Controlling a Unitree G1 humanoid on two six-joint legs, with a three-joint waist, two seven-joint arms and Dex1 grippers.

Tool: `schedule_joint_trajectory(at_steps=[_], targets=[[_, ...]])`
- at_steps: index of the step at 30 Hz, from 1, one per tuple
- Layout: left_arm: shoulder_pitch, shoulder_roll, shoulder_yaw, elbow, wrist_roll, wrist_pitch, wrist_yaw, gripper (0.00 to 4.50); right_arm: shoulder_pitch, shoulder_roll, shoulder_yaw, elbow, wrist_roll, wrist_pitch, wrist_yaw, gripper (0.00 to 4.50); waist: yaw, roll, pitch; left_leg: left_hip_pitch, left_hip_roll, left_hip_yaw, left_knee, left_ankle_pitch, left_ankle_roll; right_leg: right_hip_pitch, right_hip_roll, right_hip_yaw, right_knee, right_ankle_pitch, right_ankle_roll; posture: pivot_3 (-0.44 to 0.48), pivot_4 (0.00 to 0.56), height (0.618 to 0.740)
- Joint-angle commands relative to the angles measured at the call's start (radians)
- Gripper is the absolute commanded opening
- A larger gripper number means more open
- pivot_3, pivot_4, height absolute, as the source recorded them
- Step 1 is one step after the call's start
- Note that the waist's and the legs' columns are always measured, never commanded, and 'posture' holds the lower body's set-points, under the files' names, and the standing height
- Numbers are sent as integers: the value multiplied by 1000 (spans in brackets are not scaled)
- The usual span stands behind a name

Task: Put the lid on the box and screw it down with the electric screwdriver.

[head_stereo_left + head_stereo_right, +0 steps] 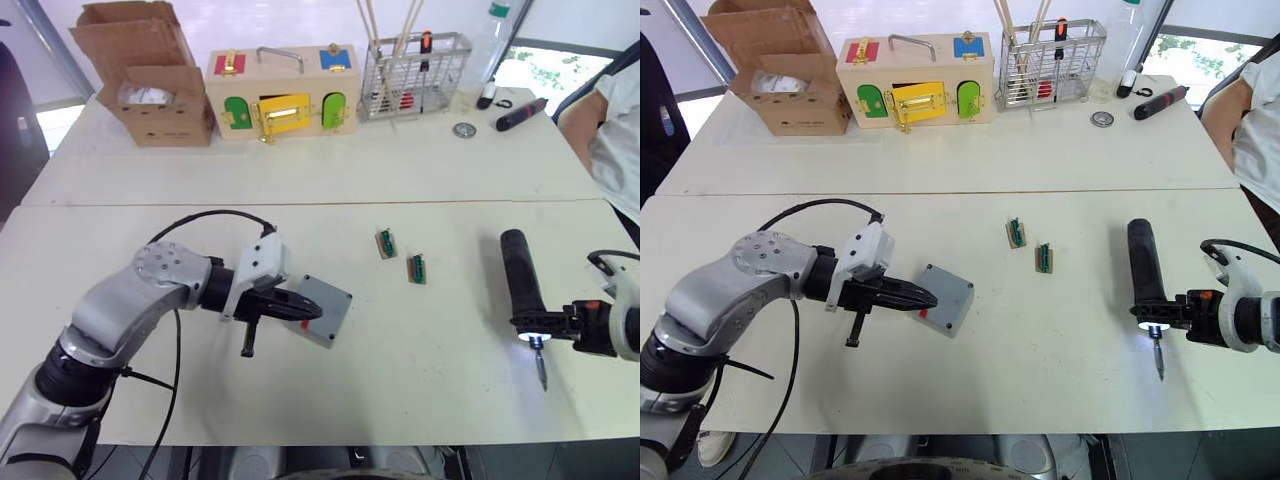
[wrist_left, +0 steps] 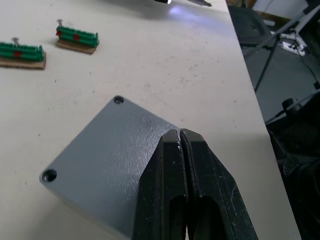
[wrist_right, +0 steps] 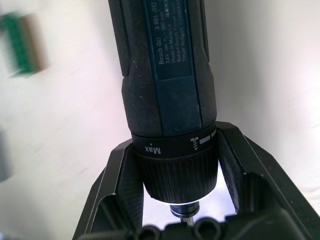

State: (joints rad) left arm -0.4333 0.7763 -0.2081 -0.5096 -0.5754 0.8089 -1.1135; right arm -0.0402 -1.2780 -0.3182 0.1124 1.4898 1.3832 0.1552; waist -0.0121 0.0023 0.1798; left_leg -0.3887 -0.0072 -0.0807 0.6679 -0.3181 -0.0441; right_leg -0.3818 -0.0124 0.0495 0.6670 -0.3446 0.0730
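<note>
My left arm reaches in from the left, elbow bent, forearm stretched toward the middle of the counter (image 1: 420, 180). My left fingers (image 2: 180, 150) are pressed flat together — no gap between them — their tips held above the lid (image 2: 110, 160). My right arm comes in low from the right edge; its fingers (image 3: 175, 185) clamp both sides of the electric screwdriver (image 1: 522, 275) near its lit tip.

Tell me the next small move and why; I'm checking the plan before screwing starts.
Probably let go of the electric screwdriver, clamped in the right gripper with its light on, leaving it on the table. The lid already sits on the box, the shut left gripper hovers above it, and its corner holes look empty.
</note>
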Motion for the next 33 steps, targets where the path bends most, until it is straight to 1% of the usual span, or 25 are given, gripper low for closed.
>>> schedule_joint_trajectory(at_steps=[1,7,9,10,11,13,15,18,21,23,26,28,29,31,33], targets=[[13,10,23,-23,-9,-3,19,0,-67,9,10,11,-109,-4,58,1756,0,0,0,0,0,0,0,0,0,0,0,0,0,0,0,0,150,740],[25,-16,41,9,-24,6,67,0,-104,48,38,-24,-281,-18,143,1756,0,-2,-1,-1,0,0,1,0,-1,-1,0,0,1,1,1,0,150,740],[18,-39,61,20,-47,26,91,0,-107,58,36,-39,-334,-27,162,2772,0,-2,-1,0,0,0,2,1,-1,0,0,0,1,1,1,0,150,740],[13,-48,72,24,-59,37,102,0,-105,63,35,-46,-365,-37,168,3025,0,-3,-1,0,0,0,2,1,-1,0,-1,0,1,2,1,0,150,740],[10,-55,82,29,-68,47,114,0,-99,65,37,-54,-400,-57,181,3424,1,-3,-1,0,0,0,3,0,-1,0,-1,0,1,2,1,0,150,740],[6,-64,100,37,-82,64,135,0,-94,74,30,-63,-447,-81,204,4047,1,-3,-1,0,0,0,4,0,-1,1,-1,0,1,2,1,0,150,740],[5,-70,122,45,-96,82,158,0,-100,78,15,-76,-480,-101,229,4484,2,-3,-1,-1,0,0,5,0,-1,1,-1,0,1,2,1,0,150,740],[1,-87,171,69,-123,111,203,0,-117,76,-12,-102,-531,-155,274,4484,3,-3,-1,-2,0,0,9,0,0,1,-1,0,3,2,2,0,150,740],[-3,-109,232,120,-118,114,270,0,-172,92,-82,-138,-533,-217,329,4484,2,-2,-1,-2,-1,0,10,0,1,1,-1,0,4,2,2,0,150,740],[23,-101,241,142,-86,90,290,0,-178,111,-122,-211,-517,-242,375,4484,-1,-2,-1,-2,-1,0,11,0,1,-1,-1,0,6,2,2,0,150,740],[88,-89,243,156,-34,19,296,0,-124,184,-157,-378,-469,-266,433,4484,1,-2,-1,-2,0,0,10,0,1,-2,0,0,7,2,2,0,150,740],[147,-61,241,174,4,-19,283,0,-50,272,-143,-533,-409,-274,437,4484,2,-3,-1,-3,1,0,10,0,1,-3,0,-1,7,2,2,0,150,740],[175,-49,241,180,21,-36,282,0,-11,310,-109,-612,-409,-292,434,4484,2,-3,-1,-3,1,-1,9,-1,1,-4,0,-1,7,2,2,0,150,740],[202,-37,242,191,38,-60,280,0,31,353,-62,-698,-434,-321,428,4484,6,-2,-1,-5,1,0,9,-1,1,-6,0,0,9,2,2,0,150,740],[254,-25,249,173,42,-64,281,0,83,394,23,-781,-496,-375,431,4484,10,-2,-1,-7,-1,0,13,0,1,-8,-3,0,13,2,2,0,150,740]])
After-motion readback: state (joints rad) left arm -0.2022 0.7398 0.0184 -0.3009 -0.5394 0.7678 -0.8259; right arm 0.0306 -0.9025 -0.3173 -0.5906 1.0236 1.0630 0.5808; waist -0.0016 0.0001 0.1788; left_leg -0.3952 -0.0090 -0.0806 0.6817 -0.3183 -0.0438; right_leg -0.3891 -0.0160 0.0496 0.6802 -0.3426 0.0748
